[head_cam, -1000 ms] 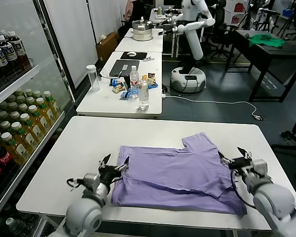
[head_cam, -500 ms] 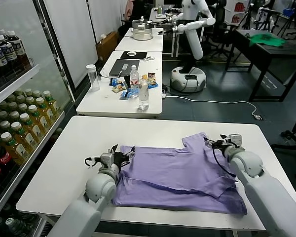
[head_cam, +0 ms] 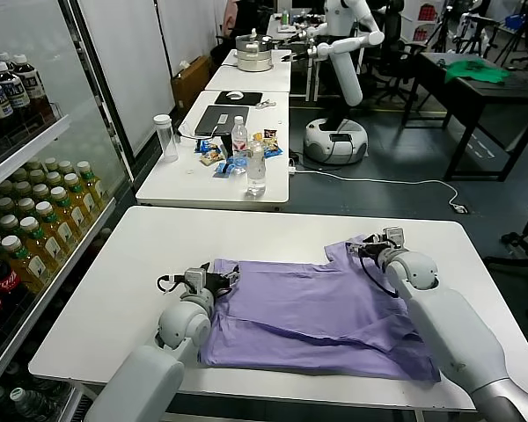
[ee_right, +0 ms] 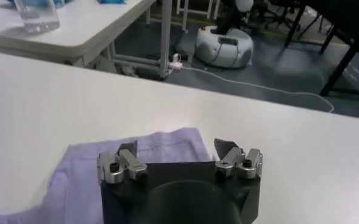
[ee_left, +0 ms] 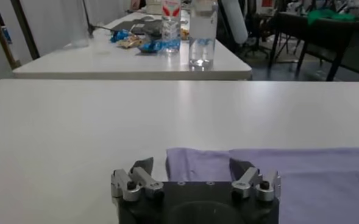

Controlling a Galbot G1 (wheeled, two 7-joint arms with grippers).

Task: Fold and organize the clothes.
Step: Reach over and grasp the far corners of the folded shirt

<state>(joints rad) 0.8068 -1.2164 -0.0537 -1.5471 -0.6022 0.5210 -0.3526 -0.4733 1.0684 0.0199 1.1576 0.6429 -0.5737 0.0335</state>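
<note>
The clothes, a lavender T-shirt [head_cam: 308, 308], lie partly folded on the white table [head_cam: 150, 246], with one sleeve pointing to the far right. My left gripper [head_cam: 218, 279] sits low at the shirt's far left corner. In the left wrist view it [ee_left: 191, 167] stands open, and the shirt's corner [ee_left: 197, 161] lies between its fingers. My right gripper [head_cam: 363, 249] is at the far right sleeve. In the right wrist view it [ee_right: 178, 148] is open over the sleeve's edge [ee_right: 161, 143]. Neither gripper holds cloth.
Beyond the table stands a second white table [head_cam: 185, 180] with water bottles [head_cam: 256, 171], a laptop and snacks. A shelf of drink bottles [head_cam: 35, 220] runs along the left. A green garment [head_cam: 475, 70] lies on a dark table at the far right, near another robot [head_cam: 343, 53].
Both grippers have moved from above the shirt's left and right sides toward the far side of the shirt: the left to its far left corner, the right to the far right sleeve.
</note>
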